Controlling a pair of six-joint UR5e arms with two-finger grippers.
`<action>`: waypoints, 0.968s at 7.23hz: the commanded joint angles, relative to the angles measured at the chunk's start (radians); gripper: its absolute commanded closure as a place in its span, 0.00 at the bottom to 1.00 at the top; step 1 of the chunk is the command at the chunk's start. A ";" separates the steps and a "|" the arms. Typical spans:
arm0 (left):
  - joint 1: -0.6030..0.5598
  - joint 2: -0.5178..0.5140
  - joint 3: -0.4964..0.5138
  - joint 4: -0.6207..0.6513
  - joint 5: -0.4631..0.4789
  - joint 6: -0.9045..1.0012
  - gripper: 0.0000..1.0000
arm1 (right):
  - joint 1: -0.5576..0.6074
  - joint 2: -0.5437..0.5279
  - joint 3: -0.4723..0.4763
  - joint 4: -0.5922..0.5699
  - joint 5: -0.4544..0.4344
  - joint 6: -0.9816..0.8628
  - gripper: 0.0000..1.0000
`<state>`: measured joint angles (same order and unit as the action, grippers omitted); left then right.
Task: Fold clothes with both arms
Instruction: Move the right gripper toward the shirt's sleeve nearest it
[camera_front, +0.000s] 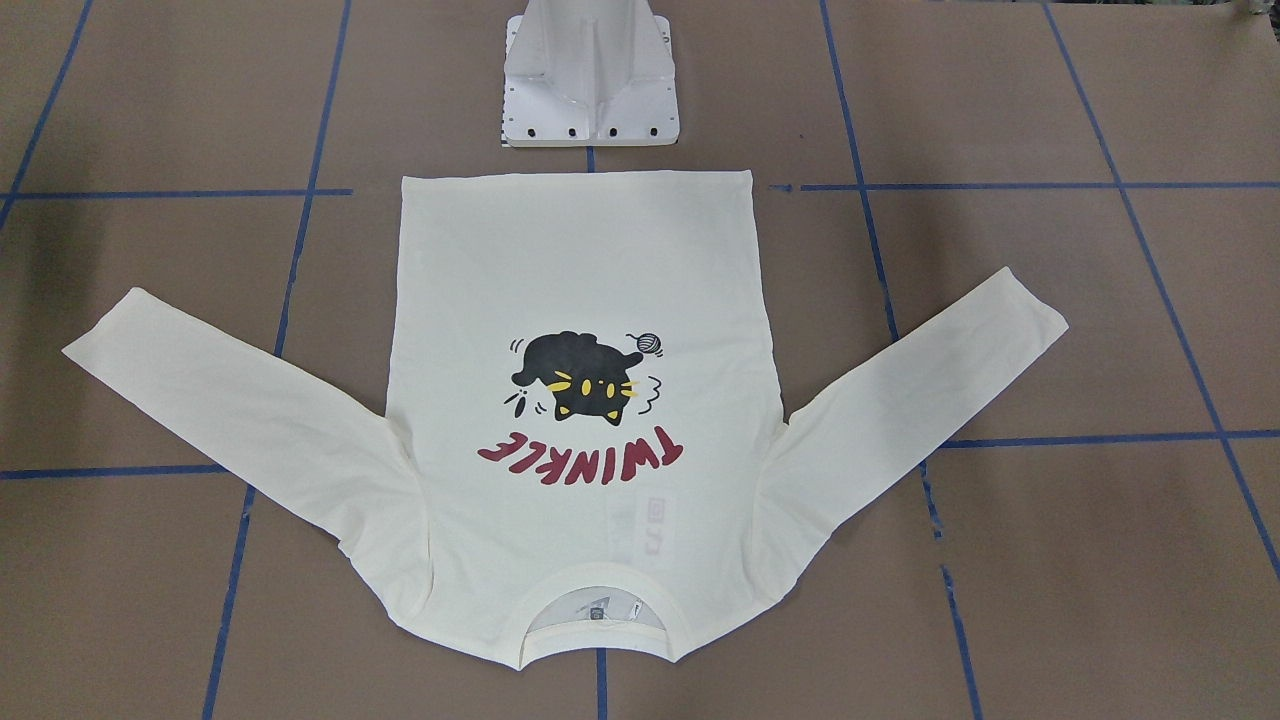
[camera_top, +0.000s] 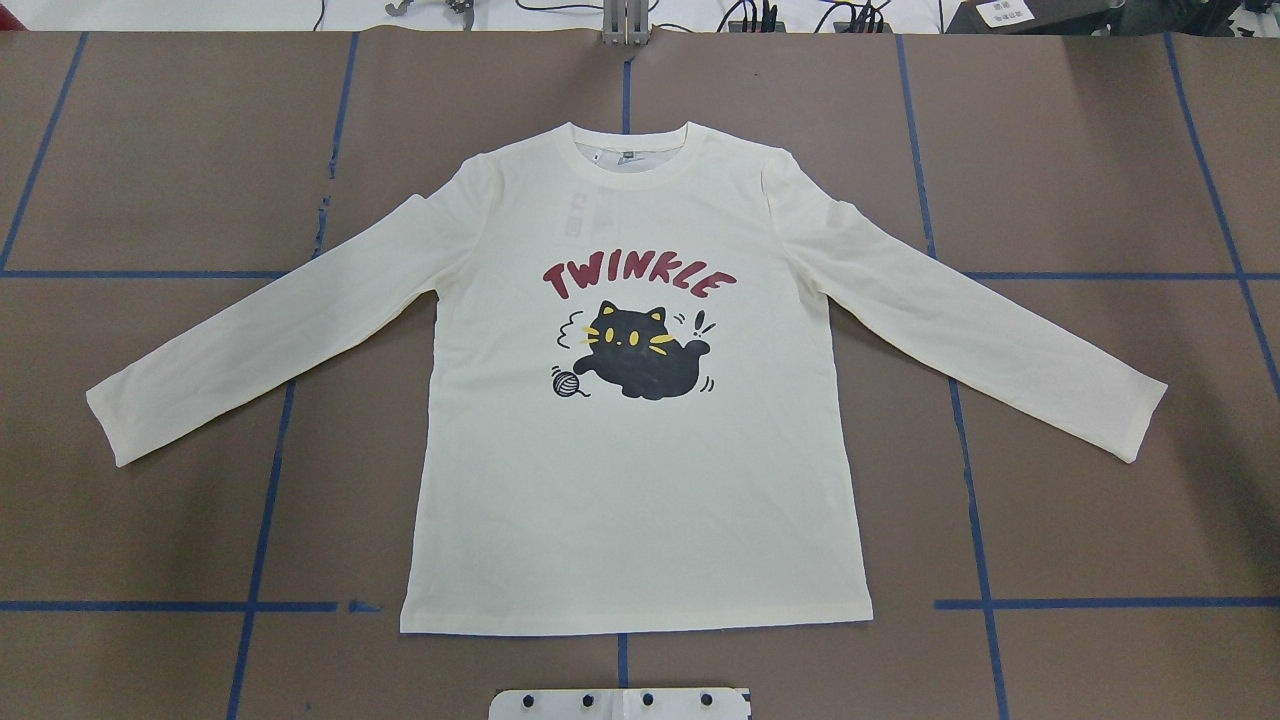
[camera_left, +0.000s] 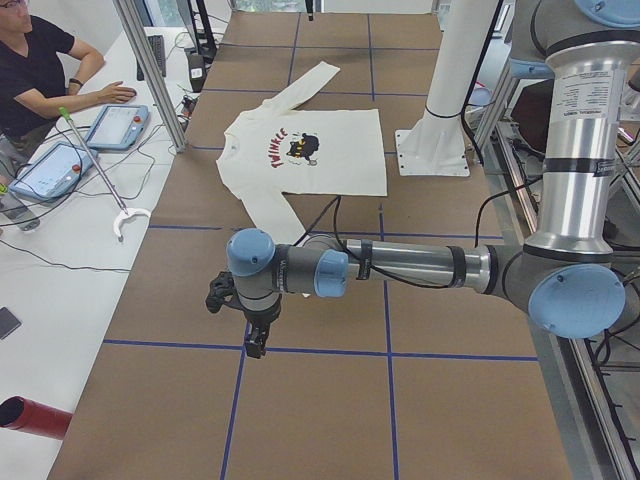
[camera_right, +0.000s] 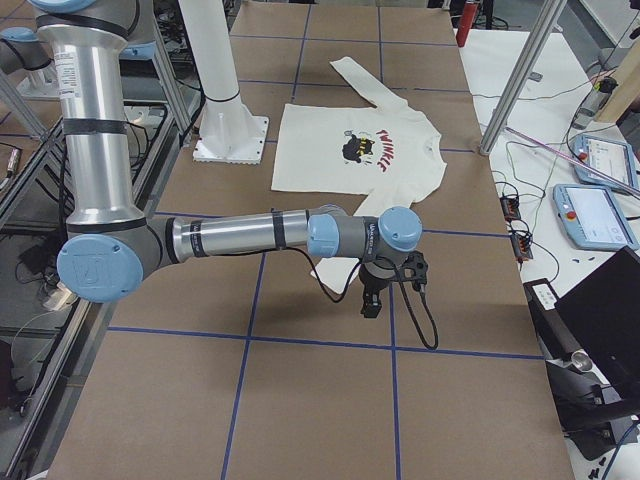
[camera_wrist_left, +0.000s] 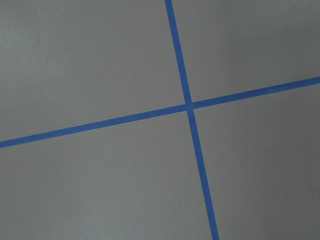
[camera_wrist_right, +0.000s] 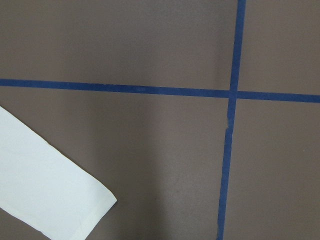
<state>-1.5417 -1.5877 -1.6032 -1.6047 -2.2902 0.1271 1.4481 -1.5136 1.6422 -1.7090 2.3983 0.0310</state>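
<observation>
The clothes are one cream long-sleeved T-shirt (camera_top: 640, 480) lying flat and face up on the brown table, both sleeves spread out, the black cat print and red lettering showing (camera_front: 580, 260). My left gripper (camera_left: 257, 345) hangs off the near arm over bare table, past the shirt's sleeve end. My right gripper (camera_right: 369, 305) hangs likewise near the other sleeve, whose cuff (camera_wrist_right: 45, 190) shows in the right wrist view. Both grippers appear only in the side views, so I cannot tell whether they are open or shut. Neither touches the shirt.
Blue tape lines (camera_wrist_left: 189, 105) grid the table. The white base pedestal (camera_front: 590, 80) stands just behind the shirt's hem. Aluminium posts (camera_left: 150, 70) stand at the far edge, and a person (camera_left: 35, 60) sits at a side bench with tablets (camera_left: 115, 125).
</observation>
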 joint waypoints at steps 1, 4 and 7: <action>0.003 0.009 -0.045 0.003 -0.002 -0.003 0.00 | -0.002 0.000 -0.005 0.003 0.008 0.003 0.00; 0.008 0.015 -0.053 -0.012 0.002 -0.009 0.00 | -0.044 -0.014 -0.005 0.084 0.008 0.006 0.00; 0.015 0.011 -0.069 -0.015 -0.080 -0.007 0.00 | -0.138 -0.040 -0.005 0.193 0.008 0.123 0.00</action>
<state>-1.5283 -1.5759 -1.6683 -1.6186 -2.3298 0.1204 1.3504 -1.5475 1.6369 -1.5581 2.4058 0.0812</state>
